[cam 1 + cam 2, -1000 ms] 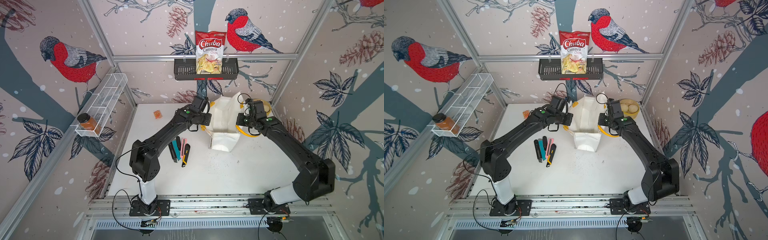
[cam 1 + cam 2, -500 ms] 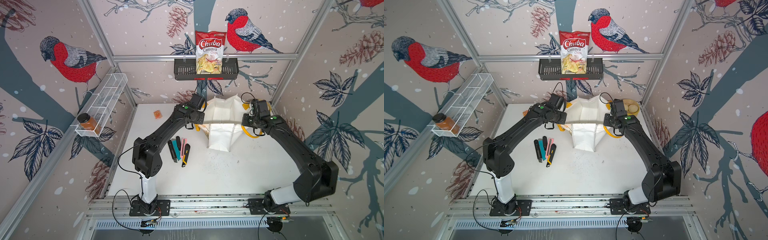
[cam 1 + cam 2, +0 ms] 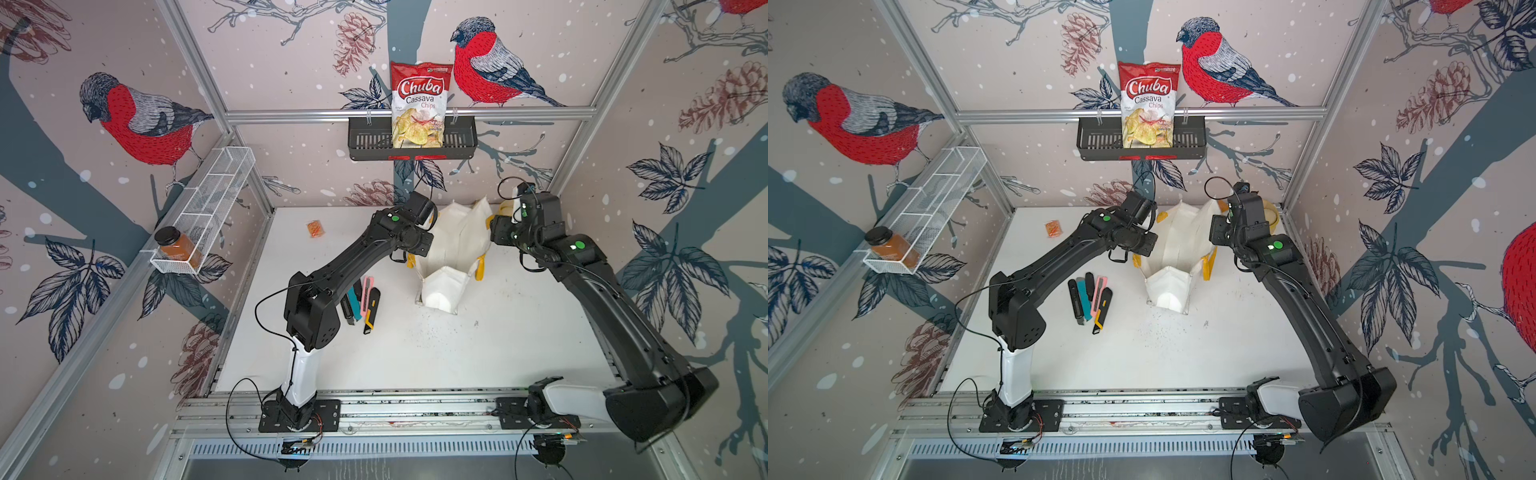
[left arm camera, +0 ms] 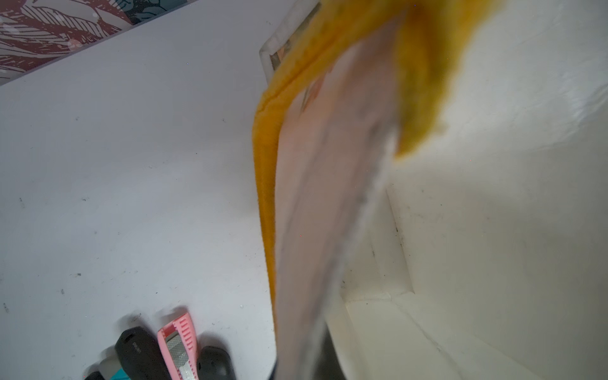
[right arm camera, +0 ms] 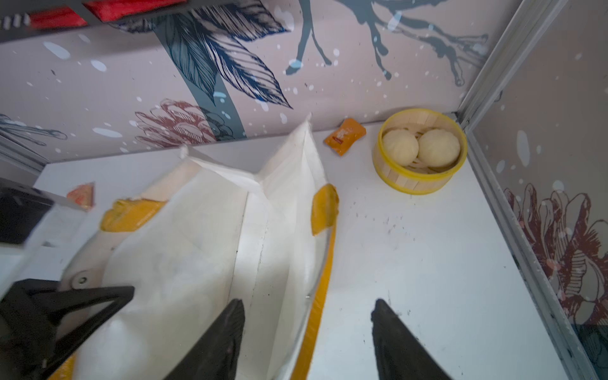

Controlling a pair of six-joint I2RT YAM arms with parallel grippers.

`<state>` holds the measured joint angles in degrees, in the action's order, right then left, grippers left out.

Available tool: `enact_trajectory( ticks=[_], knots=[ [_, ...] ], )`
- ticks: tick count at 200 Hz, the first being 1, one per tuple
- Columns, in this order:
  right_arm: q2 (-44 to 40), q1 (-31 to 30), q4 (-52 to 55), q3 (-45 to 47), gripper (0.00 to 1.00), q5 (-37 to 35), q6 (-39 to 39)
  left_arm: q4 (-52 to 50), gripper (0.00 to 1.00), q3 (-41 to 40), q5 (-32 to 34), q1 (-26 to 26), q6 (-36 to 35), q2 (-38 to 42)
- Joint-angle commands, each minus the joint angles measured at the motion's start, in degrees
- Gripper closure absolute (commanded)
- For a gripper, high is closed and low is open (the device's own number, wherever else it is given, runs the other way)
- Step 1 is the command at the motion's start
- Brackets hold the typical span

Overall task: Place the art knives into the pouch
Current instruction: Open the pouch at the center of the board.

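The pouch (image 3: 453,245) (image 3: 1177,245), white with yellow handles, lies at the back middle of the table with its mouth facing up. My left gripper (image 3: 419,245) is shut on its left rim; in the left wrist view the pinched fabric (image 4: 329,197) and a yellow handle (image 4: 265,184) hide the jaws. At the pouch's right side my right gripper (image 5: 308,302) (image 3: 496,232) stands open, one finger over the white fabric, one over bare table, holding nothing. Several art knives (image 3: 361,299) (image 3: 1090,299) lie in a row left of the pouch, one of them pink (image 4: 179,345).
A bamboo steamer (image 5: 421,184) with two buns sits in the back right corner, an orange sachet (image 5: 343,136) beside it. Another orange packet (image 3: 315,228) lies at the back left. A chips bag (image 3: 417,104) stands in a wall basket; a jar (image 3: 178,249) sits on the side rack.
My right gripper has opened and let go of the pouch's right rim. The pouch, stretched wide between both arms half a second ago, has slackened. The left gripper keeps its hold.
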<state>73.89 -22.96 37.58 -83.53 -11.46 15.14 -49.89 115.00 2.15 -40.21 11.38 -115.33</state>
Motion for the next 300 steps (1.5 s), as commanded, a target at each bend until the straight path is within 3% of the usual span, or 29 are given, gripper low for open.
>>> enact_trajectory(
  ticks=[1, 59, 95, 139, 195, 236, 300],
  knots=[
    [0.69, -0.93, -3.08, -1.46, 0.39, 3.26, -0.56, 4.30, 1.00, -1.02, -2.06, -0.25, -0.33, 1.52],
    [14.09, -1.53, -12.18, -0.17, 0.40, 15.89, -0.71, 6.19, 1.00, -2.08, -2.62, -0.22, 0.04, 2.72],
    [22.49, -3.80, -13.71, 0.54, 0.40, 17.21, -0.12, 9.16, 1.00, -3.38, -4.53, -0.15, 0.93, 3.53],
    [26.88, -4.19, -24.99, 9.23, 0.40, 23.17, 2.89, 10.36, 1.00, -4.25, -5.58, 0.52, 2.58, 3.84],
    [34.61, -6.20, -30.46, 11.86, 0.40, 26.87, 4.87, 15.61, 1.00, -8.65, -8.54, 2.50, 5.23, 5.54],
    [38.97, -6.21, -26.07, 13.35, 0.38, 24.13, 3.82, 17.57, 1.00, -12.23, -10.42, 7.69, 6.52, 9.96],
    [39.94, -5.69, -14.31, 12.45, 0.36, 15.29, -1.11, 20.22, 1.00, -18.86, -6.66, 14.31, 7.15, 17.58]
  ],
)
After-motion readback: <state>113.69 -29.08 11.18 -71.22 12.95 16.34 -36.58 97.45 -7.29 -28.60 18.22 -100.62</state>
